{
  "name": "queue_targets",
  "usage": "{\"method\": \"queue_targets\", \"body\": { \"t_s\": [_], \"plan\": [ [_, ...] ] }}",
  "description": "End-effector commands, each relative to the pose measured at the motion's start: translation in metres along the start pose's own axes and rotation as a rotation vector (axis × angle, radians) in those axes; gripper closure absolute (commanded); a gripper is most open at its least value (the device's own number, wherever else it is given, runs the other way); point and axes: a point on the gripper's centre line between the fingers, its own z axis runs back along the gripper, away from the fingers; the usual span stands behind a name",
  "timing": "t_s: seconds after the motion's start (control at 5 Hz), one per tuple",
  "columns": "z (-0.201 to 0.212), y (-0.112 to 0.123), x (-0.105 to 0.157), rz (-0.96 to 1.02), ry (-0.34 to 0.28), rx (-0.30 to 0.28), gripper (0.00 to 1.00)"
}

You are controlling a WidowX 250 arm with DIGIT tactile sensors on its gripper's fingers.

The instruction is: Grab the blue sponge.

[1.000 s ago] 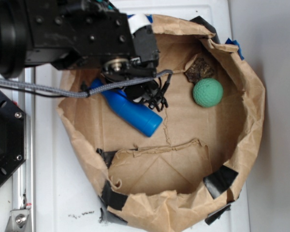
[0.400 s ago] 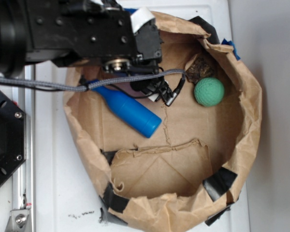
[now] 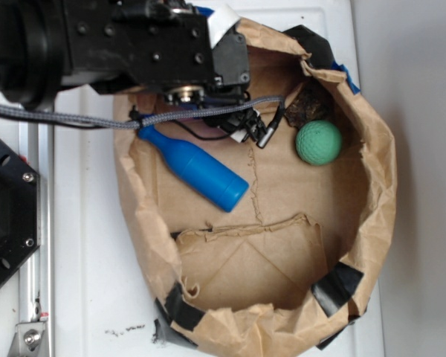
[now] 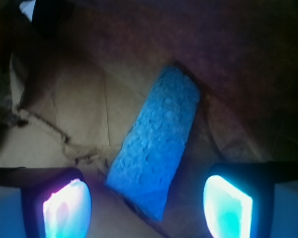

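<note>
The blue sponge (image 4: 156,148), a speckled sky-blue foam block, lies flat and slanted on the brown paper in the wrist view. Its near end reaches between my two fingers. My gripper (image 4: 147,208) is open above it, with one glowing pad (image 4: 67,208) to its left and the other pad (image 4: 227,206) to its right, neither touching it. In the exterior view my gripper (image 3: 256,132) hangs inside the paper bag near its far wall. There the black arm hides the sponge.
A glossy blue bottle (image 3: 195,168) lies on the bag floor, left of my gripper. A green ball (image 3: 319,142) and a dark crumpled scrap (image 3: 306,109) sit to its right. The paper bag's crumpled wall (image 3: 379,186) rings everything.
My arm has moved toward the bag's far wall and slightly right. The bottle is now almost fully uncovered, and the bag's left wall has been drawn inward.
</note>
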Motion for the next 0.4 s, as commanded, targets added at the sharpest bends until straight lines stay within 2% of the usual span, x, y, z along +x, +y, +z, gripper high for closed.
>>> {"method": "queue_targets", "body": {
  "t_s": [0.0,0.2],
  "plan": [
    [0.0126,0.0055,0.0097,0.264,-0.101,0.017,0.0],
    [0.0095,0.0009,0.0101,0.24,-0.094,0.013,0.0]
  ]
}}
